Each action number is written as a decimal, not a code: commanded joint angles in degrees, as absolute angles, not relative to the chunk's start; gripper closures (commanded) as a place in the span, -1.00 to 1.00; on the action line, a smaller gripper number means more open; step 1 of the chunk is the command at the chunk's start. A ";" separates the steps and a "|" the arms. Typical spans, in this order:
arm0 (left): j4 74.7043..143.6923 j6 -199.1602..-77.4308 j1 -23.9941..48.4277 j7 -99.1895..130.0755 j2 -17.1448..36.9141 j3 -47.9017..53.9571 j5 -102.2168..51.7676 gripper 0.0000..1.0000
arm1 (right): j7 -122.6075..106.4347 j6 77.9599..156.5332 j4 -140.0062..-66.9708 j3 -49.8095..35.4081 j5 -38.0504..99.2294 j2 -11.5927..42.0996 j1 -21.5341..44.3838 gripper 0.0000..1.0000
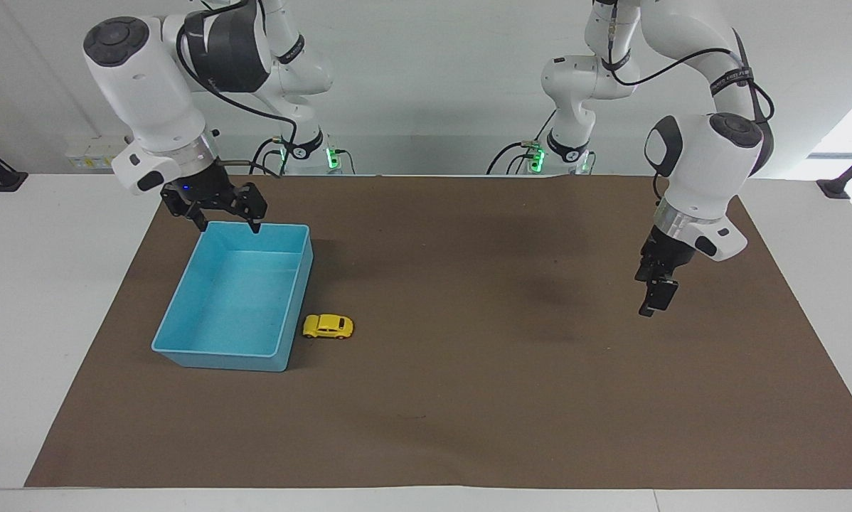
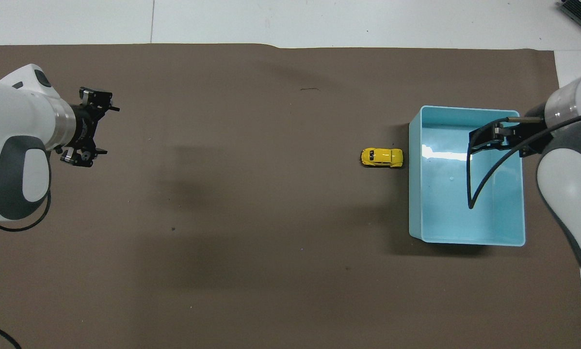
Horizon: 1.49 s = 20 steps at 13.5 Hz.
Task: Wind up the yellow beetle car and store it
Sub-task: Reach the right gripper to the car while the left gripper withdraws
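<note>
Landmark: we take the blue tray [image 1: 184,320] as our reference; it sits on the brown mat [image 1: 469,398] toward the right arm's end of the table.
Right gripper: we see the right gripper [image 1: 227,222] up in the air over the tray's inside, its fingers spread wide, holding nothing and touching nothing.
Left gripper: we see the left gripper [image 1: 652,302] hanging over bare mat at the left arm's end of the table, well apart from the tray; its fingers stand apart and it carries nothing.
Car: the yellow toy car [image 1: 328,326] rests on its wheels on the mat just beside the tray's long wall, toward the tray's end farther from the robots, on the side facing the left arm.
Tray contents: we see only a bare floor inside.
Facing view only: it shows us both arm bases, and that the right gripper is raised above the tray's rim.
Overhead view only: it shows us the spread of the left gripper [image 2: 88,127] between its two fingers; the right gripper [image 2: 489,138] overlaps the tray's inside there.
</note>
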<state>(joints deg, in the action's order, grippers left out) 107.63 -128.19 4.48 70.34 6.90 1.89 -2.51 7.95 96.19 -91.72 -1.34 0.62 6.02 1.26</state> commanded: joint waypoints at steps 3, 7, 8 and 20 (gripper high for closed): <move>104.68 -125.07 2.81 51.10 6.59 2.55 -2.11 -1.00 | 19.48 102.73 -94.74 -1.76 1.05 8.70 3.07 -1.00; 103.98 -122.88 2.81 40.02 6.33 2.64 -1.93 -1.00 | 31.61 108.44 -98.16 -1.76 0.44 9.67 5.97 -1.00; 103.19 -121.48 2.81 36.16 6.24 2.64 -1.93 -1.00 | 35.90 110.72 -99.65 -1.76 0.09 9.67 6.41 -1.00; 97.66 -102.24 2.37 5.38 1.67 2.81 -1.15 -1.00 | 81.26 123.21 -103.27 -1.76 -2.90 16.26 11.95 -1.00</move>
<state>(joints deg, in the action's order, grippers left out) 99.84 -106.01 3.29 8.83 2.03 2.13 -2.22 75.90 120.73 -102.21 -1.42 -1.72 15.98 12.50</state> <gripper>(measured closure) 0.000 0.000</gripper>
